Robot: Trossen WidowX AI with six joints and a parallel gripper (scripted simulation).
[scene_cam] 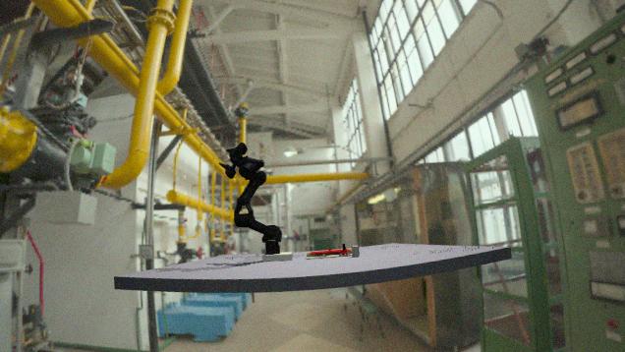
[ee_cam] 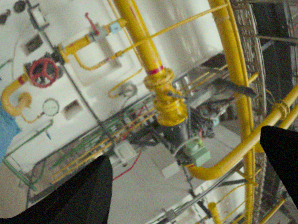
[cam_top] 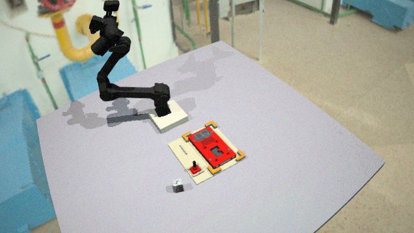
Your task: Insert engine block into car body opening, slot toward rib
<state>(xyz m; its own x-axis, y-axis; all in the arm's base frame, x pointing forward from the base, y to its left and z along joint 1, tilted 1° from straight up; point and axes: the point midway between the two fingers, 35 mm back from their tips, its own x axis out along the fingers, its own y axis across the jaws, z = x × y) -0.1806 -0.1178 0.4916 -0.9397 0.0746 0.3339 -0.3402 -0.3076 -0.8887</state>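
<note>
The hand [ee_cam: 180, 183] shows in the wrist view only as two dark fingers at the lower corners, both cut off by the frame edges, standing wide apart with nothing between them; past them lie only yellow pipes [ee_cam: 156, 63] and a white wall, so the camera looks out at the room rather than down. In the top view the black arm [cam_top: 112, 65] rears up and away from the work, and the hand's own shape is hard to make out against its dark links. The engine block [cam_top: 177, 185], a small grey cube with a pale top, sits on the bench [cam_top: 276, 114] by itself, just beside the near corner of the cream base board [cam_top: 182, 153] and well apart from the hand; its slot side is too small to tell. The red car body [cam_top: 203, 143] lies flat on that board between orange corner brackets [cam_top: 211, 123], its rectangular opening [cam_top: 217, 151] showing dark, the rib inside not clearly readable. A small red and black post [cam_top: 194, 166] stands on the board near the block. In the exterior view these parts shrink to a thin red streak. The bench is pale lilac, with the arm's shadow over it, and the arm stands on a white pedestal [cam_top: 180, 120]. Around it is a factory hall with green cabinets [scene_cam: 580, 172], tall windows [scene_cam: 418, 34] and blue crates [cam_top: 19, 156] on a beige floor.
</note>
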